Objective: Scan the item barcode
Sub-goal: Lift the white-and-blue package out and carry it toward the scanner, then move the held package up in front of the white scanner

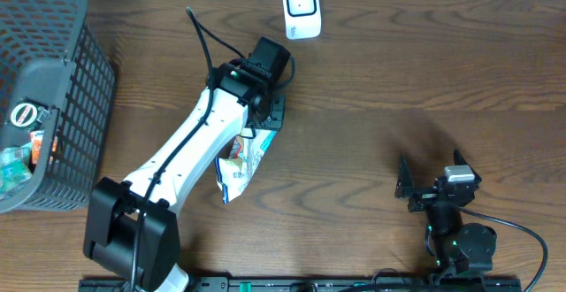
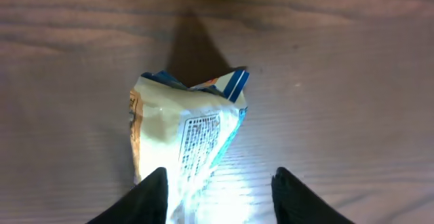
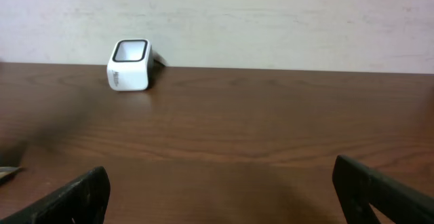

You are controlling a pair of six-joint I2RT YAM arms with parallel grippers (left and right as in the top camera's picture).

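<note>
A shop checkout: barcode scanner and grey shopping basket on wooden table.

- The scanner stands at the far edge of the surface, near its middle.
- The basket sits at the left end, with packets inside.
- The snack bag lies before the scanner, right of the basket.
- The left arm reaches over the bag.
- The right arm sits near right, well apart from the bag.

Dark brown wooden surface — on it 3 things: dark grey plastic mesh basket at left, small white scanner box at the far edge, crinkled white-and-blue snack packet mid-surface.
</note>
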